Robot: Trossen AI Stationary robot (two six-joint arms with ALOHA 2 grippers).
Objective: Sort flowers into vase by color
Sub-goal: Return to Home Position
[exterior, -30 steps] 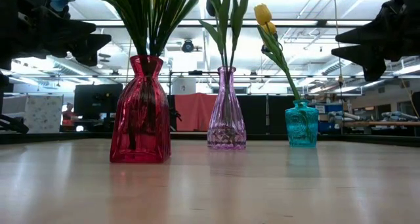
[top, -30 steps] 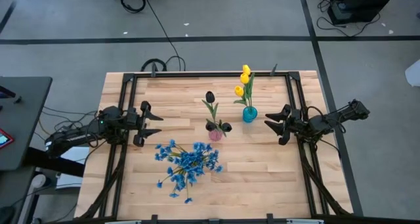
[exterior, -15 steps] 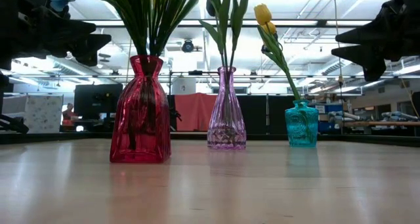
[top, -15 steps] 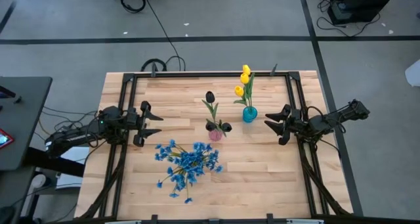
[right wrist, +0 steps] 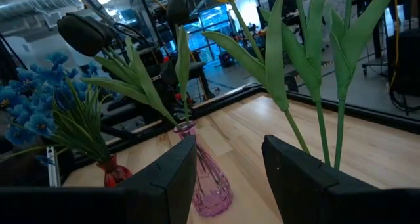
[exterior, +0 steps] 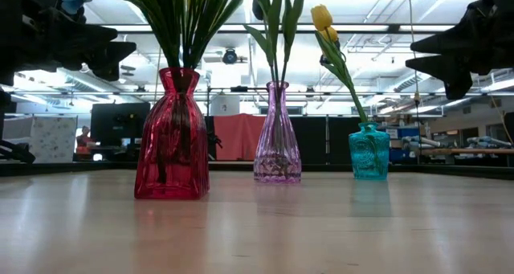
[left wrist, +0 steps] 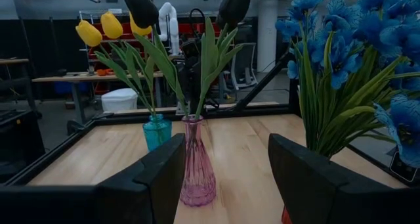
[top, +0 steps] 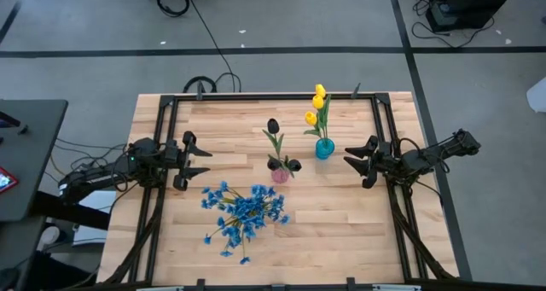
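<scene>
Fluffy blue flowers [top: 243, 212] stand in the red vase [exterior: 172, 137]. Black flowers [top: 273, 125] fill the pink vase [top: 280, 176], and yellow flowers [top: 317, 101] the teal vase [top: 324, 148]. The left gripper [top: 202, 161] and right gripper [top: 353, 162] hang open and empty at the table's sides.

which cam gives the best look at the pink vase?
Low view: the pink vase stands whole, side-on, with nothing in front of it. Left wrist view: pink vase close, nearly whole. Right wrist view: pink vase with its base partly hidden. High view: pink vase only a small spot seen from above.
</scene>
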